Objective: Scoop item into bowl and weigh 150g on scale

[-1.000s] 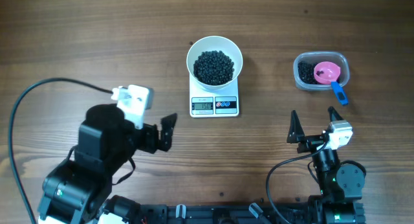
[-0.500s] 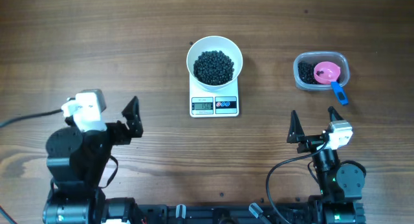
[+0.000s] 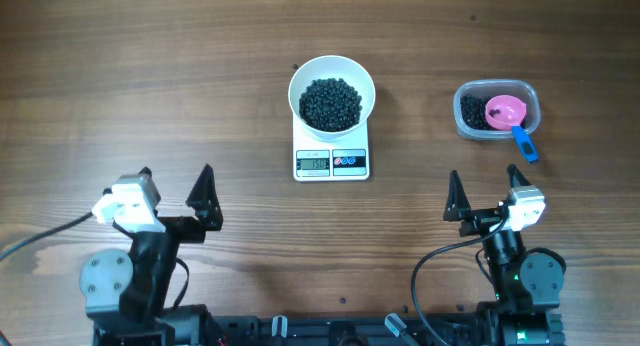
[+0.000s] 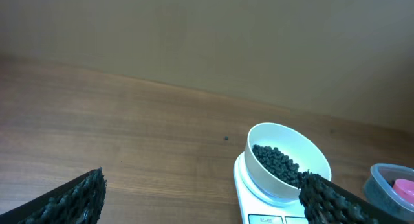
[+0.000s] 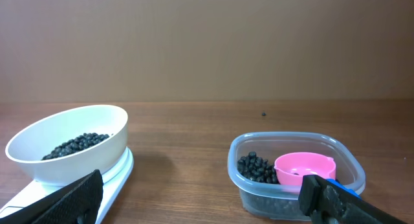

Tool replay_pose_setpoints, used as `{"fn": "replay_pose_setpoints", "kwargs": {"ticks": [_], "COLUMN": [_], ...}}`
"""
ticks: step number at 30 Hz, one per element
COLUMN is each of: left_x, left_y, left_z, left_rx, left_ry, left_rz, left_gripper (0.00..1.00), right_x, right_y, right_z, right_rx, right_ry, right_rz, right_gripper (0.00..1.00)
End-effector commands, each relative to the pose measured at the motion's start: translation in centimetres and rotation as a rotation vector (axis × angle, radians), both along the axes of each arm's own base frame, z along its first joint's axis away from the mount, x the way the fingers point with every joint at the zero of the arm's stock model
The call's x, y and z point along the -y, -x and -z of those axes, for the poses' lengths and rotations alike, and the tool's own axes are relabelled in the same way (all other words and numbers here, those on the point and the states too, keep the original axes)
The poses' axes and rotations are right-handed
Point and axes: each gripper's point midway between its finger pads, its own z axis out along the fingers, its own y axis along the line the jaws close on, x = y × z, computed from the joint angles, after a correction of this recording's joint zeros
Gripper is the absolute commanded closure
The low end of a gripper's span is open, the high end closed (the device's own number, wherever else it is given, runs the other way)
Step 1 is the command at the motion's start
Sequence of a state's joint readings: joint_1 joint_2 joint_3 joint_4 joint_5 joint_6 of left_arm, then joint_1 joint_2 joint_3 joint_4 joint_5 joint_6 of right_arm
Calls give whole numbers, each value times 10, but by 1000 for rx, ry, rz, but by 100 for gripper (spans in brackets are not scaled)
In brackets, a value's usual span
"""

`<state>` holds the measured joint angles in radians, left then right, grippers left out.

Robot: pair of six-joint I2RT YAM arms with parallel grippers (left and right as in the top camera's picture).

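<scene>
Since a second ago the left arm has swung back from beside the scale to the near left edge; the right arm has not shifted.

From overhead, the left gripper (image 3: 175, 178) and right gripper (image 3: 483, 181) both stand with jaws wide apart and empty, well clear of everything. The round plain white bowl (image 3: 297, 83) sits on the small white rectangular digital scale (image 3: 332, 151) at the middle of the brown wooden surface (image 3: 150, 66), with a pile of small black beans (image 3: 331, 103) inside. Parking both arms away probably lets the scale read undisturbed; its display is too small to read. To the right, the clear plastic tub (image 3: 533, 94) holds leftover beans and the pink scoop with a blue handle (image 3: 505, 111), which rests inside, likely set down because filling is over.

The left wrist view shows nothing between its spread fingers, with bowl and scale ahead to the right.

The right wrist view likewise shows an empty gap, the tub ahead and the bowl at the left.
</scene>
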<state>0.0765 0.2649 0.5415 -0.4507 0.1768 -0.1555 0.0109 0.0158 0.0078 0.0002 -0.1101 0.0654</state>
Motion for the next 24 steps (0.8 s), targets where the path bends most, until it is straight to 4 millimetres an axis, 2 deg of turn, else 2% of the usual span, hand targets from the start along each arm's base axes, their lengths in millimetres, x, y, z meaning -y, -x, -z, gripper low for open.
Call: {"fn": "replay_pose_setpoints", "kwargs": {"ticks": [1,6,10,19,24], "left_x": [2,5,17,31,29], "left_y": [2,-2,-3,-3,2], "left_z": [8,10,9,21,14], "left_rx": [22,54,74,67,111], "left_ry": [11,10,10,9,7], "left_rz": [13,29,84,136,129], "left_gripper": [0,0,0,0,0], "right_x": [2,2,2,2,2], "right_y": [0,0,0,0,0], "right_z": [-1,0,0,0,0], "right_rx": [7,6,6,6,6], "right_ry": [11,11,11,11,11], "right_rz": [12,13,12,12,12], "right_gripper": [0,0,0,0,0]}}
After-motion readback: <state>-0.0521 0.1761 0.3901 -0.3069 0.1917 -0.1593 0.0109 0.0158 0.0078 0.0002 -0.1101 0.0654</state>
